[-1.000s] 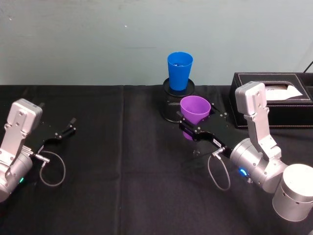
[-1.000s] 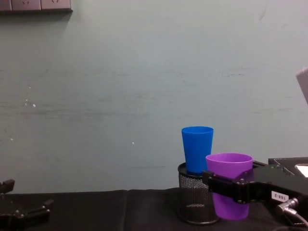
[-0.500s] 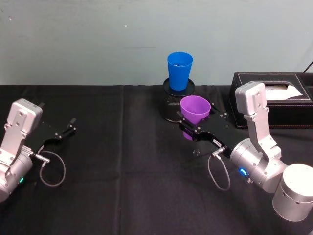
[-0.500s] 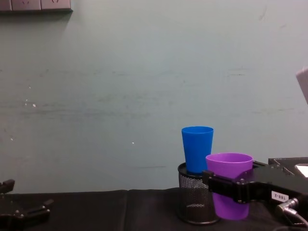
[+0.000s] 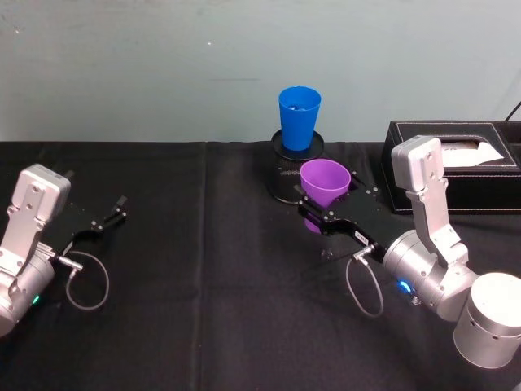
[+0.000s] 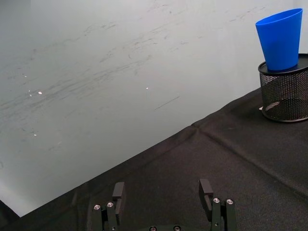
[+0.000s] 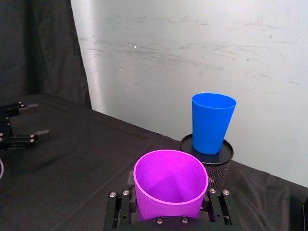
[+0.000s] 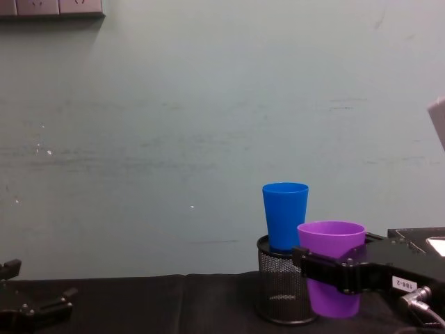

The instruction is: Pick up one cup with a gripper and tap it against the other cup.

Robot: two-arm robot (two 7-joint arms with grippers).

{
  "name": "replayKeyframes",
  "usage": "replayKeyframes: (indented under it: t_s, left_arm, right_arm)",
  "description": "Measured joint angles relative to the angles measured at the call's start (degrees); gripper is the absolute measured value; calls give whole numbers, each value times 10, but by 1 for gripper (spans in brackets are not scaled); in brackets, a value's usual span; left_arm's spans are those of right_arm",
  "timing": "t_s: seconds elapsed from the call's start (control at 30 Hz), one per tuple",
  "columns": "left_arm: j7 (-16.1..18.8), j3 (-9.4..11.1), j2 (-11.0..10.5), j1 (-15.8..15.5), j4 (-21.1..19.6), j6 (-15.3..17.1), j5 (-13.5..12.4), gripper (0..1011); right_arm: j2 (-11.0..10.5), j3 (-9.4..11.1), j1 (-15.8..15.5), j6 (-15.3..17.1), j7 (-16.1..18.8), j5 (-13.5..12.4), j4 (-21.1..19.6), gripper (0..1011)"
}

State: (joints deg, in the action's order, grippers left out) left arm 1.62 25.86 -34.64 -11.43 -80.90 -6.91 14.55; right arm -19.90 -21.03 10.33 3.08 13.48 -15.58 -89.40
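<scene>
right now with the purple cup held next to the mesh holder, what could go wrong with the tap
1. The blue cup stands high on top of the black mesh holder, so a firm tap could well topple it.
2. The purple cup, clamped in the right gripper, sits lower than the blue cup and close beside the holder; moved straight across, it would likely strike the mesh, not the cup.
The left gripper lies parked far left, open.

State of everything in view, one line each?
purple cup: upright, clamped by the right gripper
blue cup: upright, standing on the mesh holder
mesh holder: upright on the table
right gripper: shut on the purple cup
left gripper: open, empty, low at the table's left
</scene>
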Motion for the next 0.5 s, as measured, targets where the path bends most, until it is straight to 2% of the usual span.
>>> replayKeyframes:
  t_s: [0.5]
  left_arm:
    - [0, 0, 0, 0, 0, 0, 0, 1000]
  right_arm:
    - [0, 0, 0, 0, 0, 0, 0, 733]
